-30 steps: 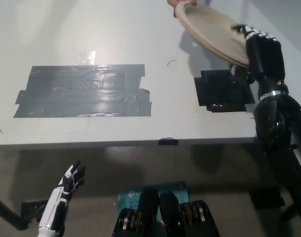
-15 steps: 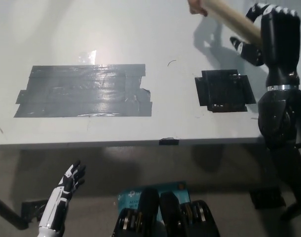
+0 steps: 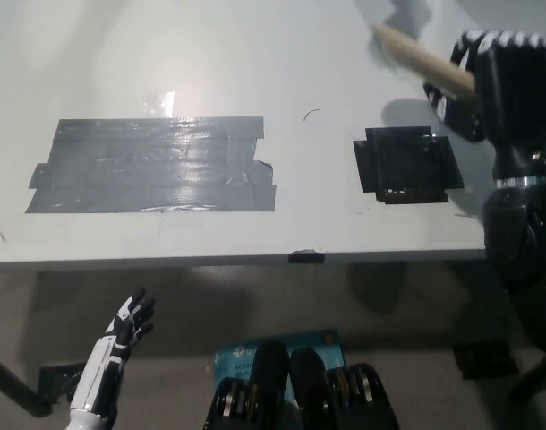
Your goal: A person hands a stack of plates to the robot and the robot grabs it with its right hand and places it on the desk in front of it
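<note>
The tan stack of plates (image 3: 420, 59) shows edge-on at the top right of the head view, above the far right of the grey desk (image 3: 255, 72). My black right hand (image 3: 492, 81) is shut on the stack's right end, fingers over its top and thumb under it. No person's hand shows on the stack. A black tape square (image 3: 407, 164) lies on the desk just below and left of the stack. My white left hand (image 3: 128, 327) rests open at the lower left, below the desk's front edge.
A large patch of dark grey tape (image 3: 152, 165) covers the desk's left middle. A small black tab (image 3: 306, 257) sits on the front edge. A blue printed item (image 3: 246, 358) lies on the floor below the desk.
The person's hand has left the top of the picture. The plates have tilted from face-on to edge-on and now rest in my right hand alone, a little higher and further right.
</note>
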`<action>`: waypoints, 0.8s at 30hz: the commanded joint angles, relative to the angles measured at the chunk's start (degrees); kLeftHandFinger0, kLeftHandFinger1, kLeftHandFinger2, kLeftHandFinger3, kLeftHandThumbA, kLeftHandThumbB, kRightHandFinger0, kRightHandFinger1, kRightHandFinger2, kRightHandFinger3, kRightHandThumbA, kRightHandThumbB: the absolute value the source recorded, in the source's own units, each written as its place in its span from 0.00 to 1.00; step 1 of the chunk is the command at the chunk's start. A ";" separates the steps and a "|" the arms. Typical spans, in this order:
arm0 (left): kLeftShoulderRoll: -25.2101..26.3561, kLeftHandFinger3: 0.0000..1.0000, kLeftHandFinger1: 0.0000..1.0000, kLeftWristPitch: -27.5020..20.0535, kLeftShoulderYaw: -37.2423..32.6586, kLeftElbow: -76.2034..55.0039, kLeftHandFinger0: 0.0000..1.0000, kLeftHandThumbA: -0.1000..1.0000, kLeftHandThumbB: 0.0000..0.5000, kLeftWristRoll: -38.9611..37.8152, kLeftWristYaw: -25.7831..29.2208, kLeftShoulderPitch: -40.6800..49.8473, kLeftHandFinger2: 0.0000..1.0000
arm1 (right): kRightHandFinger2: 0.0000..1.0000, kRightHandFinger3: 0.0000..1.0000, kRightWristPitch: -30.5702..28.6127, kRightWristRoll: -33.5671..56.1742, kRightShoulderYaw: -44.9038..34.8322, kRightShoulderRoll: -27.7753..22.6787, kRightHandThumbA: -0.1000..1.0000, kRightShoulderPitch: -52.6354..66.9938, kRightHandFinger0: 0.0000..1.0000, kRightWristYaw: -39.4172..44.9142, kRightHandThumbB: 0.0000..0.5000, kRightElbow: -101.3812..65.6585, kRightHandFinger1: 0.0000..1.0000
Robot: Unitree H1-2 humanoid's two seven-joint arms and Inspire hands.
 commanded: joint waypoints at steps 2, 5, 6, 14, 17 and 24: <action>0.62 1.00 1.00 -0.31 0.08 -0.75 1.00 1.00 0.50 0.14 -0.39 -0.86 1.00 | 0.07 0.14 -4.98 -3.23 3.52 -3.28 0.64 -3.06 0.00 -6.10 0.05 10.38 0.00; 0.51 1.00 1.00 -0.25 0.01 -0.85 1.00 1.00 0.50 0.03 -0.47 -0.69 1.00 | 0.05 0.11 -5.34 -3.56 5.63 -3.19 0.70 -3.84 0.00 -6.91 0.02 15.34 0.00; 0.49 1.00 1.00 -0.20 0.02 -0.90 1.00 1.00 0.49 -0.08 -0.52 -0.66 1.00 | 0.05 0.11 -5.46 -3.83 6.20 -3.14 0.71 -4.06 0.00 -7.45 0.02 16.51 0.00; 0.54 1.00 1.00 -0.03 -0.19 -0.92 1.00 0.99 0.47 0.44 -0.45 -1.17 1.00 | 0.15 0.20 -6.11 -4.61 11.36 -2.78 0.76 -6.01 0.00 -8.78 0.09 24.92 0.03; 0.83 1.00 1.00 0.42 -0.17 -1.30 1.00 0.98 0.42 0.83 -0.41 -1.42 1.00 | 1.00 1.00 -5.47 6.11 9.39 -3.61 0.86 -4.48 0.98 13.17 0.55 15.75 1.00; 0.90 1.00 1.00 0.38 -0.16 -1.07 1.00 0.97 0.44 1.29 -0.19 -1.99 1.00 | 1.00 1.00 -0.35 27.33 7.01 -6.43 0.98 -1.04 1.00 37.21 1.00 -2.47 1.00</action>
